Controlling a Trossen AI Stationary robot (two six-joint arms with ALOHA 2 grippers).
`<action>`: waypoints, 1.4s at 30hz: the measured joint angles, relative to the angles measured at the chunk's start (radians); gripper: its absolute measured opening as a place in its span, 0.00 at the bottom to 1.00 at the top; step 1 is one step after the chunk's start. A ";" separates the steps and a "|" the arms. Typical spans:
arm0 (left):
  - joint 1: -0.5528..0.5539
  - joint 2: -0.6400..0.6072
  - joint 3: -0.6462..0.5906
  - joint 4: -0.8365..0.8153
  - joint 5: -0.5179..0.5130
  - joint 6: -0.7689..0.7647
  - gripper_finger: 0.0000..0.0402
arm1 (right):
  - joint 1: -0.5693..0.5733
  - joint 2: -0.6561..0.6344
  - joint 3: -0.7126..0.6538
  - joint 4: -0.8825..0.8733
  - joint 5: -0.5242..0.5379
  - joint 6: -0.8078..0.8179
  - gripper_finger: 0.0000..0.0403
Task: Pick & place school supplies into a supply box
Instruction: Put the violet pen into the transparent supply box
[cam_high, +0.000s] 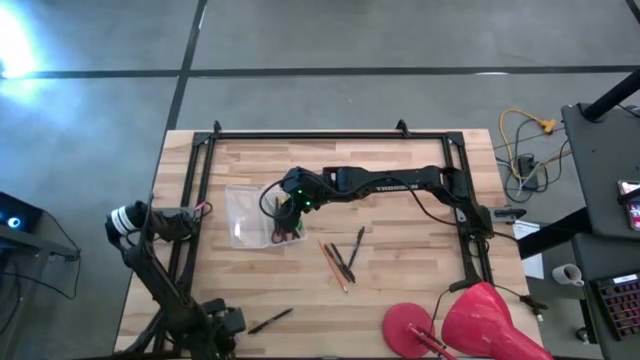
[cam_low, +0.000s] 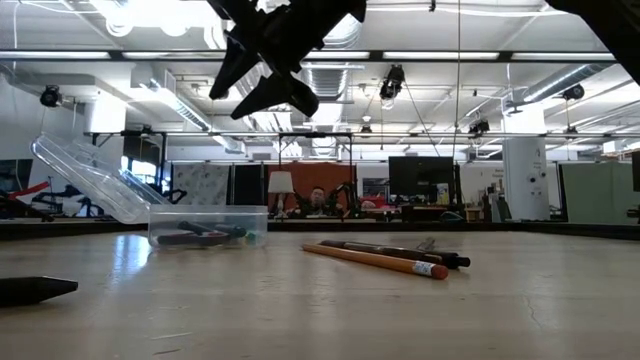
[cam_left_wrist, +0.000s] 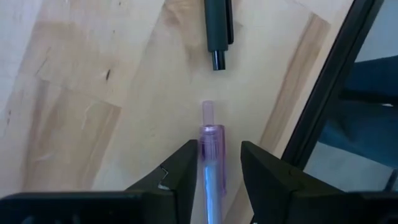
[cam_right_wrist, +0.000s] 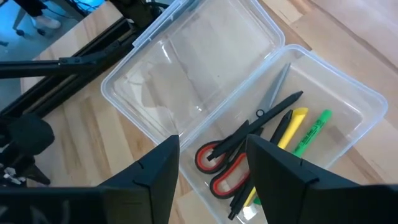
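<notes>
The clear supply box (cam_high: 262, 215) stands open on the table, its lid (cam_right_wrist: 186, 68) tilted back. Inside lie red-handled scissors (cam_right_wrist: 217, 165), a black pen (cam_right_wrist: 267, 118), a yellow marker (cam_right_wrist: 289, 127) and a green marker (cam_right_wrist: 311, 130). My right gripper (cam_right_wrist: 211, 180) hovers open over the box (cam_low: 205, 225), holding nothing. Pencils and pens (cam_high: 340, 260) lie on the table right of the box. My left gripper (cam_left_wrist: 217, 168) is open near the table's near left corner (cam_high: 225, 322), one finger on each side of a purple pen (cam_left_wrist: 210, 149). A black pen (cam_left_wrist: 217, 31) lies just ahead. My left gripper has a finger on each side of the purple pen's shaft (cam_left_wrist: 208, 174), which runs along the fingers and lies on the table. One finger (cam_left_wrist: 183, 168) is right against the shaft. I cannot tell whether it touches.
A big red round object (cam_high: 470, 320) sits at the near right corner. A black frame (cam_high: 330, 135) runs along the table's far, left and right sides. The black pen (cam_high: 270, 320) lies near the near edge. Bare wood shows between the box and the near edge.
</notes>
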 joint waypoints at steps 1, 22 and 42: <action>0.000 0.009 0.009 -0.024 0.001 0.000 0.27 | 0.000 0.000 0.000 0.001 0.000 0.000 0.44; 0.009 -0.175 0.008 -0.225 -0.166 -0.086 0.01 | 0.000 0.000 -0.001 0.007 0.000 0.003 0.44; 0.076 -0.589 -0.162 -0.205 -0.228 0.168 0.00 | 0.000 0.000 -0.001 0.013 0.000 0.003 0.44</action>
